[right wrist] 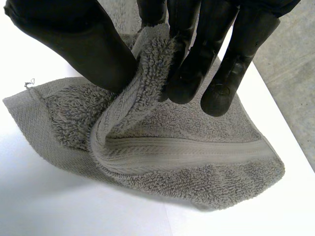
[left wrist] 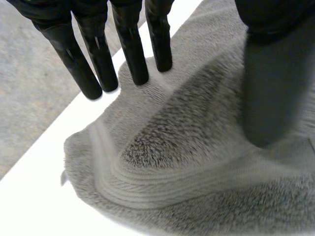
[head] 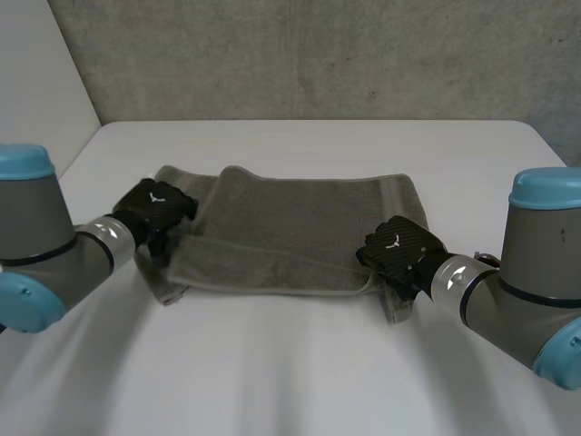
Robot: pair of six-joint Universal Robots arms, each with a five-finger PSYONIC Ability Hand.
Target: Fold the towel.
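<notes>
Towel point(head: 300, 232) on worktop point(head: 300, 363): right robot hand point(head: 397, 245) pinches one end (thumb against fingers point(right wrist: 187, 73)), left robot hand point(head: 156, 207) lies uncurled at the other.

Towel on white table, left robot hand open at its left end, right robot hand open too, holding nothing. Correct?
No. The right robot hand is shut on the towel: the right wrist view shows a raised fold pinched between its thumb and fingers. The rest stands.
</notes>
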